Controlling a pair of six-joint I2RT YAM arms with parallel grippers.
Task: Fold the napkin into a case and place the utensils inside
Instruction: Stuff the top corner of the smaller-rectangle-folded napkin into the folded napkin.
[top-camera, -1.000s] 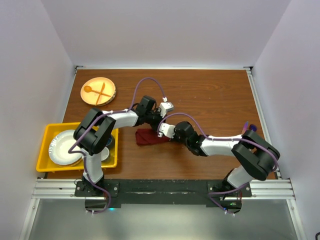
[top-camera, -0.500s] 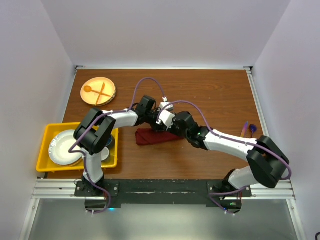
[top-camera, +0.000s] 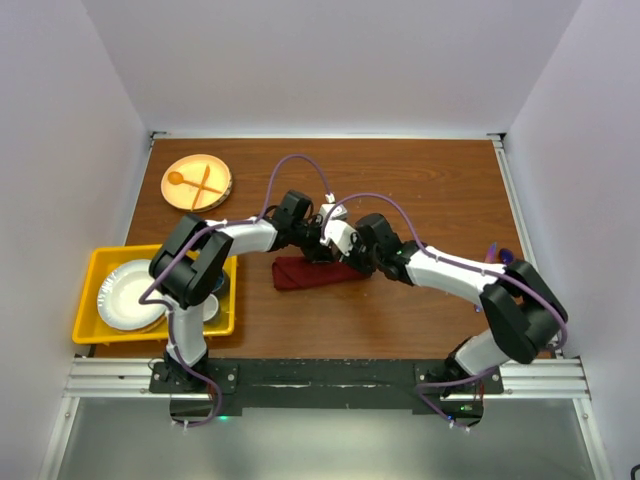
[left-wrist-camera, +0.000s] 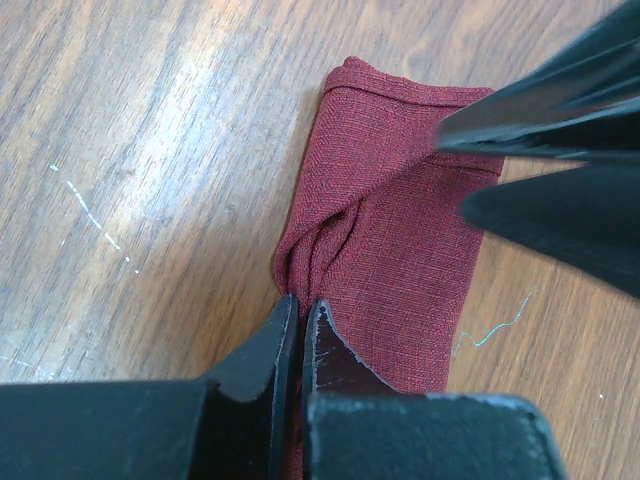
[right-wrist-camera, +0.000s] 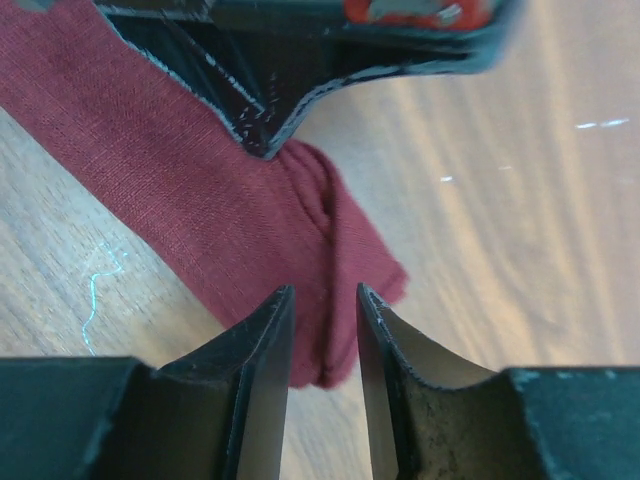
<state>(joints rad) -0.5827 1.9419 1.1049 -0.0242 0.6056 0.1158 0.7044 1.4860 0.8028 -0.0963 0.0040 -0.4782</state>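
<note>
The maroon napkin (top-camera: 300, 275) lies folded into a narrow strip mid-table. In the left wrist view, my left gripper (left-wrist-camera: 299, 305) is shut on a raised pleat at the edge of the napkin (left-wrist-camera: 400, 230). From above, this gripper (top-camera: 318, 250) sits on the strip's far side. My right gripper (right-wrist-camera: 322, 292) is open, its fingers straddling a ridge at the end of the napkin (right-wrist-camera: 180, 200). In the top view it (top-camera: 349, 262) hovers over the strip's right end. Purple utensils (top-camera: 497, 254) lie at the right table edge, partly hidden by the right arm.
An orange plate (top-camera: 197, 182) with an orange spoon and fork sits at the back left. A yellow bin (top-camera: 85, 300) holding white plates (top-camera: 125, 295) stands at the left edge. The two wrists are very close together over the napkin.
The right arm has lifted its gripper slightly over the right end of the napkin and opened it partway. The left arm and napkin stay put.
</note>
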